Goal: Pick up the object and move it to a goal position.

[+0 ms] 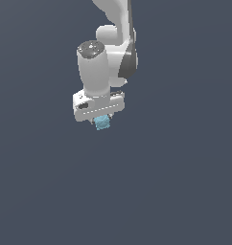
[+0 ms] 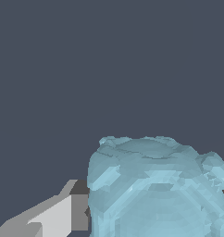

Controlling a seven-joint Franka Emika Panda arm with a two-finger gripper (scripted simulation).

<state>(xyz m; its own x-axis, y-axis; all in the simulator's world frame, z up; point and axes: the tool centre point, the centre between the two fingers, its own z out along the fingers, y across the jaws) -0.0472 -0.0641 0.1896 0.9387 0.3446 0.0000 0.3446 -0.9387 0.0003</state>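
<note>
The object, a small light-blue bumpy block (image 1: 103, 122), sits right under the white gripper (image 1: 102, 119) of the arm in the exterior view, held between the fingers. In the wrist view the block (image 2: 155, 190) fills the lower right, with its rounded bumpy top showing. One grey-white finger (image 2: 63, 214) presses against its side; the other finger is mostly hidden behind the block. The gripper is shut on the block. Nothing shows under the block, and I cannot tell its height.
The white arm (image 1: 108, 52) comes down from the top of the exterior view. All around is a plain dark blue-grey background with no other objects or marker in view.
</note>
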